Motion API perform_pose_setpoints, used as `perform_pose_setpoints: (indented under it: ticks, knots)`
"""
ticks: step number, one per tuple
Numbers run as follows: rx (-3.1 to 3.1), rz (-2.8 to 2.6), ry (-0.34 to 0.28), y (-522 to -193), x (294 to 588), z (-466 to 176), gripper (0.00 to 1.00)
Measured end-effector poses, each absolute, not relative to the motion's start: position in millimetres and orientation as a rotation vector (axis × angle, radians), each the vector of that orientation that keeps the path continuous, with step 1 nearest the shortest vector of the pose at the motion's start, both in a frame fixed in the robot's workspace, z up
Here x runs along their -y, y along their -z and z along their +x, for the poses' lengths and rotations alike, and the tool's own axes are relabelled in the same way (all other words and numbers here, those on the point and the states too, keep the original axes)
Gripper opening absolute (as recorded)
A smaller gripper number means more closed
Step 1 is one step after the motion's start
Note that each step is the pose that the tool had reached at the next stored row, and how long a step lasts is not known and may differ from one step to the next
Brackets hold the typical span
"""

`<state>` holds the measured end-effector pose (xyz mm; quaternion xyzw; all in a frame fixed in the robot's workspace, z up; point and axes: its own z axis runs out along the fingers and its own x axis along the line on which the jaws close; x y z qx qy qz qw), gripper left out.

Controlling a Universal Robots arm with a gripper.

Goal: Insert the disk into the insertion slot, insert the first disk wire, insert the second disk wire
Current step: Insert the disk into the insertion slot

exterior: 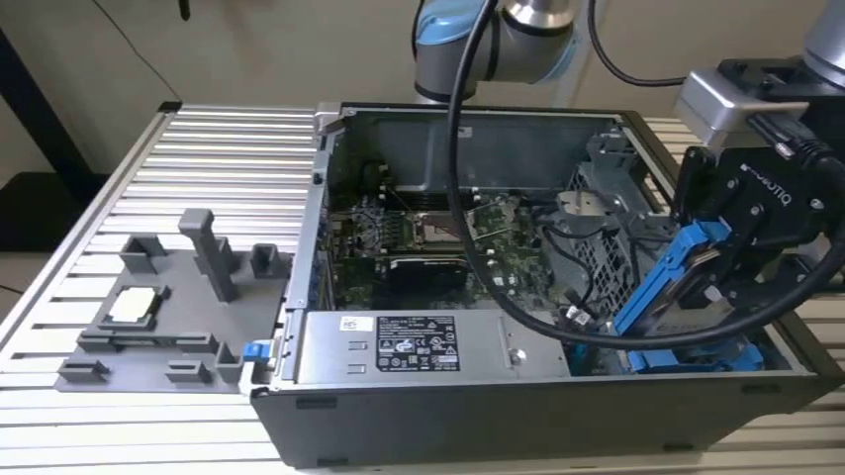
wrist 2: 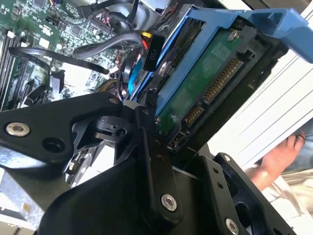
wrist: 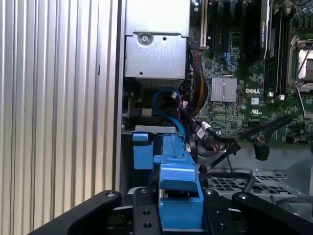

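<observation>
Left: grey moulded fixture tray (exterior: 145, 327) on ribbed metal bench (exterior: 225, 148). Centre: open dark grey computer case (exterior: 436, 416). Right: silver-grey rectangular disk (exterior: 667, 282) in bright blue plastic carrier (wrist: 178, 196), steeply tilted, lower end by bright blue insertion slot (exterior: 773, 332), not seated. Both wire insertions judged outstanding. Fingers (wrist: 217, 213) clamped on carrier's upper part.

The arm (exterior: 496, 40) has rounded silver-grey joints with pale blue caps. A thick black cable (exterior: 452, 148) trails from it in a long loop. A grey boxy block (exterior: 733, 99) sits at the wrist above the matte black gripper (exterior: 719, 262), which bears white lettering. In the second wrist view its flat black finger links (wrist 2: 154, 161) have rounded ends and silver screws (wrist 2: 17, 129) at the pivots.
</observation>
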<state>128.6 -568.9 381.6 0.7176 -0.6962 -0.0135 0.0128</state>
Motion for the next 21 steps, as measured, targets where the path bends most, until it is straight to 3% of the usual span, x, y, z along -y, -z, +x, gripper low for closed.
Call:
perform_pose_setpoints:
  ticks: [16, 19, 20, 21]
  knots:
    - [2.172, 2.236, 0.043, -364, 569, 129, 0.33]
    - [2.171, 2.236, 0.043, -364, 569, 129, 0.34]
    - [2.171, 2.235, 0.043, -364, 569, 129, 0.40]
    - [2.171, 2.235, 0.043, -364, 569, 129, 0.40]
